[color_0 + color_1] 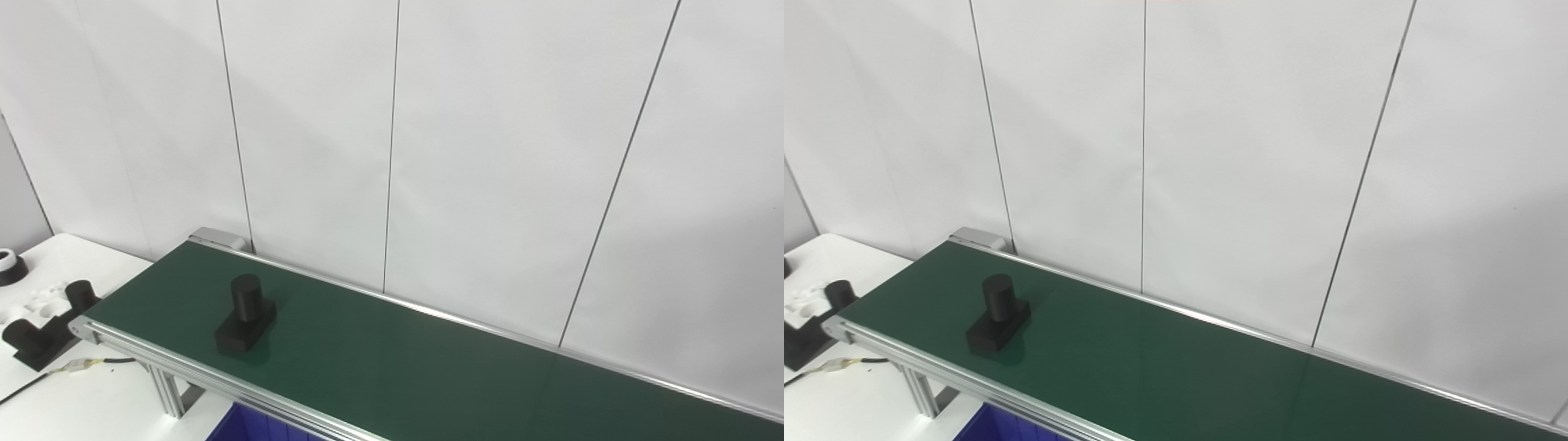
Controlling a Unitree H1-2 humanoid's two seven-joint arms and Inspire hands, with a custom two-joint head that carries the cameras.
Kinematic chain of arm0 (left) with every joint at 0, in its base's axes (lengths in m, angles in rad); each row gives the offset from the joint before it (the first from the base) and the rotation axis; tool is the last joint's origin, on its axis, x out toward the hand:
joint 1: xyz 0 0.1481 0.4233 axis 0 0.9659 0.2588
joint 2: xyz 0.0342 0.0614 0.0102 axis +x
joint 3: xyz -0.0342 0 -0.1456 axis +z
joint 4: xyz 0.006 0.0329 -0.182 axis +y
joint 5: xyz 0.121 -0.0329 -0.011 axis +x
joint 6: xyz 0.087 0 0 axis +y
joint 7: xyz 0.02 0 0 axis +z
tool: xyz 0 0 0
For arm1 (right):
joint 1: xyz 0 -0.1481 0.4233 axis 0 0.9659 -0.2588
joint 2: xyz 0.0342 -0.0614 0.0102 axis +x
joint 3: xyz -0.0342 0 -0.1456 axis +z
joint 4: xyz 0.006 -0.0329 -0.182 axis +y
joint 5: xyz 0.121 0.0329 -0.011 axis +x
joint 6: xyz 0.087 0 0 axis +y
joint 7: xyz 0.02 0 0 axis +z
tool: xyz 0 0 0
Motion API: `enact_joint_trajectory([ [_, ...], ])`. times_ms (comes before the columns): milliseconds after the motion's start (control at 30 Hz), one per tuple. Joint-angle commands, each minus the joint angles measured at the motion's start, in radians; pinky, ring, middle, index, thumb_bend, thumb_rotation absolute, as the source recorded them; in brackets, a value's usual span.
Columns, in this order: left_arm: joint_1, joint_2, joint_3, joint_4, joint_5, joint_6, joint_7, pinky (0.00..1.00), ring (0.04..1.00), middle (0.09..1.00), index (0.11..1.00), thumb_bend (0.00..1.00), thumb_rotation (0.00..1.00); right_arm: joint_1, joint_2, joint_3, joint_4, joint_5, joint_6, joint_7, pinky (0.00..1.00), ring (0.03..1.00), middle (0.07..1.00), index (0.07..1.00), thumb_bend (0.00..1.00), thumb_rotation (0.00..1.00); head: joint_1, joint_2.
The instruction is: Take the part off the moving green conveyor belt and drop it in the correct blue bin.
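A black part (245, 314), an upright cylinder on a flat rectangular base, stands on the green conveyor belt (429, 373) near its left end; the right eye view shows the same part (998, 313). A sliver of a blue bin (257, 427) shows below the belt's near rail at the bottom edge. Neither hand nor either arm appears in either view.
A white table (92, 404) lies left of the belt, carrying more black parts (43, 334), a white holder (37, 300) and a black cable (37, 383). Aluminium rails (202, 373) and a leg frame the belt. White wall panels stand close behind it.
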Motion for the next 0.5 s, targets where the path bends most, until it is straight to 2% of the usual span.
enact_joint_trajectory([
  [0, -0.012, -0.006, -0.004, -0.014, -0.006, -0.043, 0.003, 0.74, 0.815, 0.845, 0.82, 0.98, 0.34, -0.009, -0.006, -0.007, -0.023, 0.014, -0.045, 0.009, 0.81, 0.886, 0.911, 0.973, 0.51, 0.58, 0.0, 0.002],
  [300, -0.011, -0.003, -0.005, -0.02, -0.016, -0.045, -0.003, 0.72, 0.812, 0.846, 0.821, 0.97, 0.32, -0.009, -0.005, -0.006, -0.025, 0.011, -0.053, 0.007, 0.82, 0.887, 0.912, 0.966, 0.49, 0.55, -0.008, 0.018],
  [467, -0.012, -0.004, -0.005, -0.02, -0.019, -0.044, -0.005, 0.71, 0.814, 0.848, 0.823, 0.97, 0.32, -0.012, -0.004, -0.007, -0.023, 0.012, -0.054, 0.006, 0.82, 0.88, 0.907, 0.96, 0.5, 0.57, -0.011, 0.019],
])
